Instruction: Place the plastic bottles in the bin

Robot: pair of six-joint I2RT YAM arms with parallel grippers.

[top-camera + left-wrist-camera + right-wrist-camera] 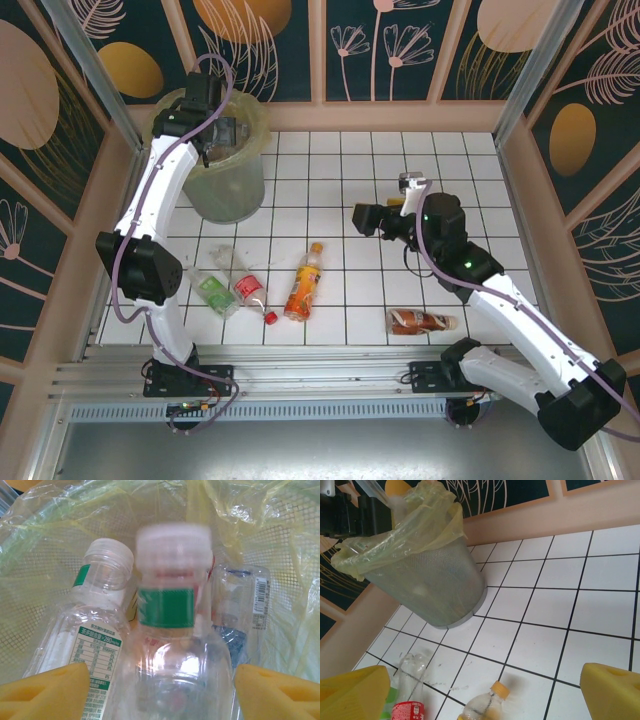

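The left end effector [218, 136] hung over the mouth of the bin [228, 195], which stood on the white-tiled counter [350, 165] in the upper left of the overhead view. In the left wrist view its yellow fingertips [50, 690] sat in the two lower corners, spread wide and released. The green-banded bottle [167, 630] between them was blurred, its white cap toward the top of the frame, and neither pad could be seen pressing on it. It lay inside the bin, against the yellow-green liner [280, 525]. Beside it in the bin were a white-capped bottle [95, 625] at left and a blue-labelled bottle [240, 610] with a barcode at right.

The right end effector [362, 217] pointed left near the middle of the overhead frame, well apart from the bin. Its yellow pads [355, 690] stood far apart in the lower corners of the right wrist view, relaxed, with bottles on the counter tiles visible between them.

Four plastic bottles lay on the counter along the lower part of the overhead view. The green-labelled bottle [212, 290] and red-labelled bottle [250, 289] were just beside each other at lower left. The orange bottle [303, 282] lay near them, and the brown-labelled bottle [420, 320] lay well apart at lower right.
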